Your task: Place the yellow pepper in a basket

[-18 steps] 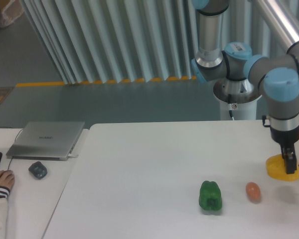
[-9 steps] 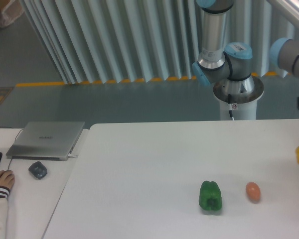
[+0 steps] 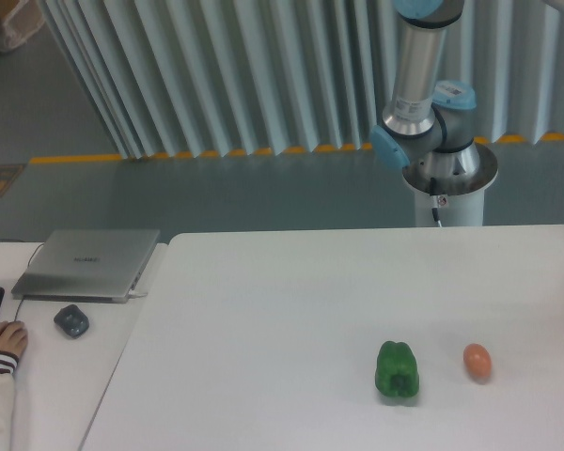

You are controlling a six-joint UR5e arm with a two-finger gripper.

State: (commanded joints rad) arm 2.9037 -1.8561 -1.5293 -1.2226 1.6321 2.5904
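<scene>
The yellow pepper is out of view, and no basket shows in this frame. My gripper is out of view too; only the arm's base and lower links point(image 3: 423, 113) stand behind the table at the upper right. On the white table point(image 3: 263, 310) lie a green pepper point(image 3: 397, 370) and a small orange-brown egg point(image 3: 477, 361), both toward the front right.
A closed grey laptop point(image 3: 86, 263) and a dark mouse point(image 3: 71, 320) sit on the desk at the left. A person's hand point(image 3: 2, 338) in a white sleeve rests at the left edge. A ribbed curtain wall runs behind.
The gripper carried the yellow pepper to the right, off the right edge of the frame. Both were still partly visible half a second ago. The green pepper and egg have not moved.
</scene>
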